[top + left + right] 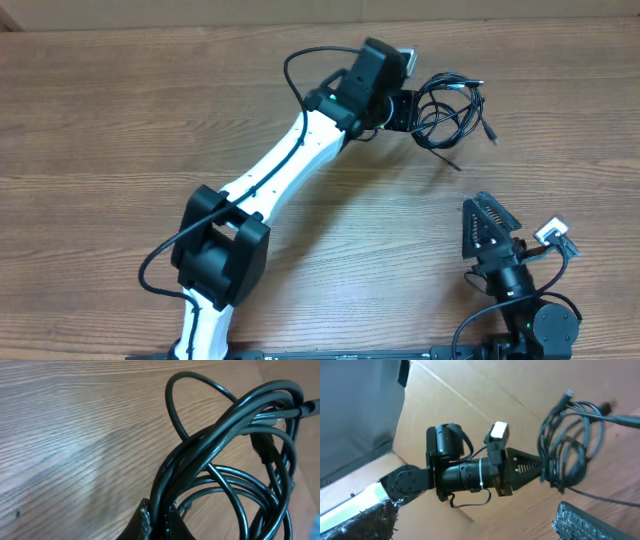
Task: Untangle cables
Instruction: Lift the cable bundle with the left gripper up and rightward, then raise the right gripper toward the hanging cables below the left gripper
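The cables point(452, 108) are a tangled bundle of thin black cords at the back right of the table, with loose plug ends trailing right and down. My left gripper point(412, 112) is shut on the bundle's left side. In the left wrist view the fingers point(145, 522) pinch several strands of the cables point(225, 425), which loop up and to the right. The right wrist view shows the cables point(565, 445) hanging from the left gripper point(545, 467). My right gripper point(490, 212) stands open near the front right, well short of the bundle and holding nothing; its pads point(580, 520) frame the left gripper with the cables.
The wooden table point(120, 120) spreads out to the left and in the middle. The left arm point(280, 170) lies diagonally from the front left to the bundle. A cardboard wall point(470, 400) stands behind the table's back edge.
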